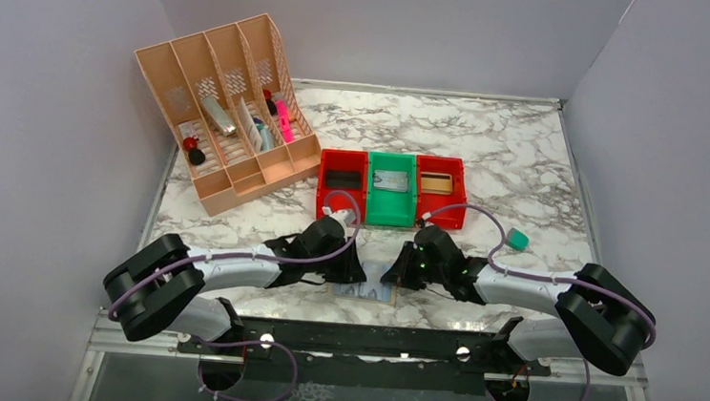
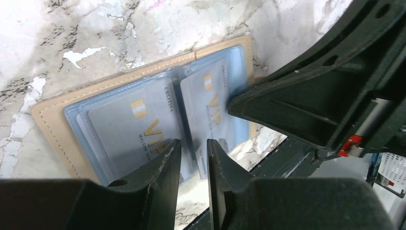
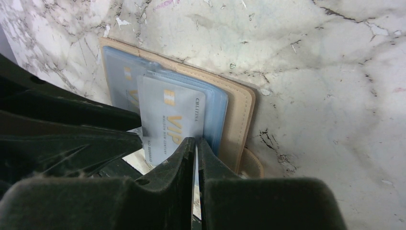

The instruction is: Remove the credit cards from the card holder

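Left end effector (image 2: 194, 158) and right end effector (image 3: 196, 148) meet low at the near edge of the counter (image 1: 526, 166), both arms stretched inward. The holder (image 3: 239, 105) lies open flat under them. The right one is pressed together on the near edge of a card (image 3: 172, 120) jutting from its sleeve. The left one is slightly spread at the holder's fold.

Left arm (image 1: 231, 269) and right arm (image 1: 521, 288): pale grey link shells, bulky black joint housings. Lilac cable (image 1: 232, 255) runs along each. Black base rail (image 1: 359, 340) carries silver screws. Jaws matte black, ribbed. Green indicator (image 1: 411, 259) lit at right wrist.
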`<state>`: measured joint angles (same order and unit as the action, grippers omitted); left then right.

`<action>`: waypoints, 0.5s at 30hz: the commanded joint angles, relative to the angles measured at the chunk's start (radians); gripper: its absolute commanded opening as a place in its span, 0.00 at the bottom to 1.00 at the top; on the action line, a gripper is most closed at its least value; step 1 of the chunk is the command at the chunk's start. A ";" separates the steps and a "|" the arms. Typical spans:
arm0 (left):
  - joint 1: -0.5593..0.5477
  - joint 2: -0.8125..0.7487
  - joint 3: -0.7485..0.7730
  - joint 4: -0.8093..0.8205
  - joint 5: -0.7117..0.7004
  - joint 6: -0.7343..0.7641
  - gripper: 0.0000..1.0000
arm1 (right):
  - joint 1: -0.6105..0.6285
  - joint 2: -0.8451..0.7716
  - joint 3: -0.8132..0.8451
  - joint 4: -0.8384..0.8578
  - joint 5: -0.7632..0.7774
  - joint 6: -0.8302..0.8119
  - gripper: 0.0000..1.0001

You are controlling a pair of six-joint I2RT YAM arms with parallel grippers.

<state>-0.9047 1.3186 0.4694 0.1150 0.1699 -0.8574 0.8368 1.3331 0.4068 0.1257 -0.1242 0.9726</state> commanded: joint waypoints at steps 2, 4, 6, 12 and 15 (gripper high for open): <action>0.002 0.045 -0.019 0.077 0.026 -0.030 0.30 | 0.002 0.039 -0.037 -0.164 0.074 -0.025 0.12; 0.002 0.043 -0.033 0.092 0.021 -0.041 0.30 | 0.002 0.042 -0.037 -0.166 0.074 -0.026 0.12; 0.002 0.034 -0.049 0.112 0.016 -0.055 0.29 | 0.002 0.044 -0.041 -0.162 0.075 -0.024 0.12; 0.005 0.020 -0.096 0.213 0.051 -0.098 0.19 | 0.002 0.054 -0.040 -0.157 0.073 -0.020 0.12; 0.010 0.039 -0.085 0.221 0.081 -0.097 0.12 | 0.002 0.055 -0.041 -0.157 0.074 -0.019 0.12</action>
<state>-0.9031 1.3487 0.3832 0.2741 0.1959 -0.9386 0.8368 1.3376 0.4068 0.1265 -0.1249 0.9768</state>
